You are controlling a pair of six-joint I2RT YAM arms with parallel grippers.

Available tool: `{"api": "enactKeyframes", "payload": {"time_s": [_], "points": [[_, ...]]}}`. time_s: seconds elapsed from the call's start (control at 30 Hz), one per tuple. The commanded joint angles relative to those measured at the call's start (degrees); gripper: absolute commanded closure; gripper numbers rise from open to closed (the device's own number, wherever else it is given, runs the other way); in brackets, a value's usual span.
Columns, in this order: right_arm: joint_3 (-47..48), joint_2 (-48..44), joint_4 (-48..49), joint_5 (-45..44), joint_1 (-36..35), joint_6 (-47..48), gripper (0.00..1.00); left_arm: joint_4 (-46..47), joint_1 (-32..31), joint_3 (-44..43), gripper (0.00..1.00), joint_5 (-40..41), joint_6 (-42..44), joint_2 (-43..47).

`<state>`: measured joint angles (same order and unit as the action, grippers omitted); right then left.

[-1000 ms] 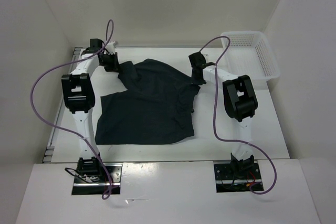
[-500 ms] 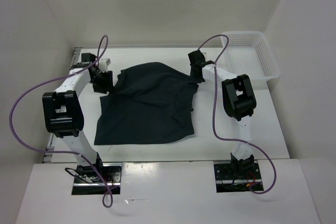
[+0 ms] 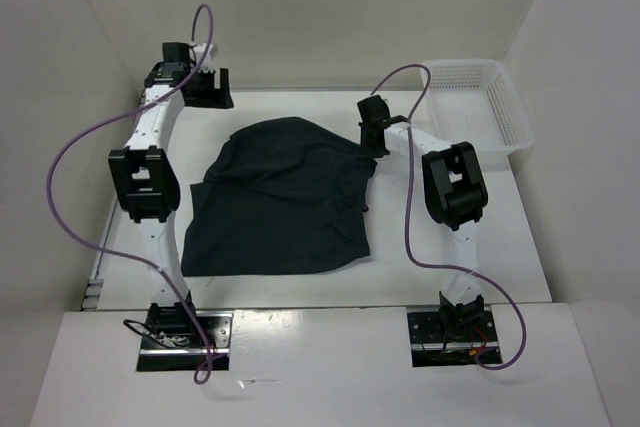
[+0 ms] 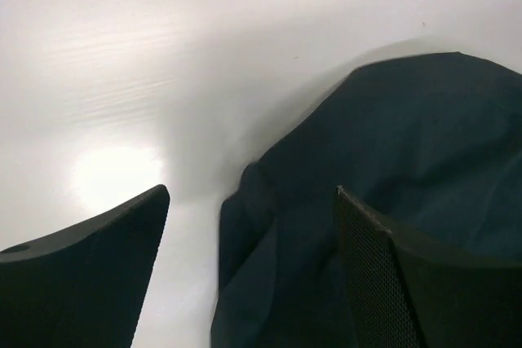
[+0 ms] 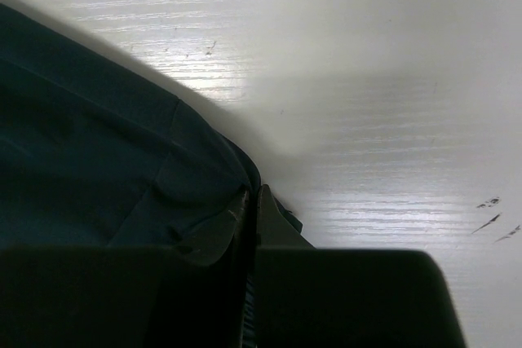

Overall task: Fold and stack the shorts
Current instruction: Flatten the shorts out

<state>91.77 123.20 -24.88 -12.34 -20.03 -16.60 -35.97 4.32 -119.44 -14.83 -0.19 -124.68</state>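
The dark navy shorts (image 3: pixel 285 197) lie spread and partly folded on the white table (image 3: pixel 455 247), their far edge rounded. My left gripper (image 3: pixel 215 92) hangs open at the far left, back from the cloth and holding nothing. In the left wrist view the shorts (image 4: pixel 400 136) lie below and ahead of the open left gripper (image 4: pixel 251 195), apart from it. My right gripper (image 3: pixel 372 142) is shut on the shorts' far right edge. In the right wrist view the right gripper (image 5: pixel 253 195) pinches the hem of the shorts (image 5: pixel 90 144).
A white mesh basket (image 3: pixel 480 102) stands at the back right corner, beyond the right arm. White walls close in the table on the left, back and right. Purple cables loop above both arms.
My left gripper has opened, let go of the shorts' far left corner and drawn back and up to the far left. That corner has dropped flat. The right gripper has stayed shut in place.
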Motion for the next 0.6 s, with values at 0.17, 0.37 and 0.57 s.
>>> {"api": "enactKeyframes", "payload": {"time_s": [0.17, 0.37, 0.57], "points": [[-0.18, -1.82, 0.72, 0.03, -1.58, 1.14, 1.00, -9.99, -3.26, -19.15, 0.12, -7.85, 0.19, -21.82], [-0.18, -1.82, 0.10, 0.03, -1.59, 1.13, 1.00, -11.67, -5.72, -16.98, 0.38, -5.57, 0.19, -23.76], [3.59, -2.35, 0.10, 0.03, -1.59, 1.13, 1.00, -9.49, -5.72, -14.42, 1.00, -1.70, 0.19, -19.73]]}}
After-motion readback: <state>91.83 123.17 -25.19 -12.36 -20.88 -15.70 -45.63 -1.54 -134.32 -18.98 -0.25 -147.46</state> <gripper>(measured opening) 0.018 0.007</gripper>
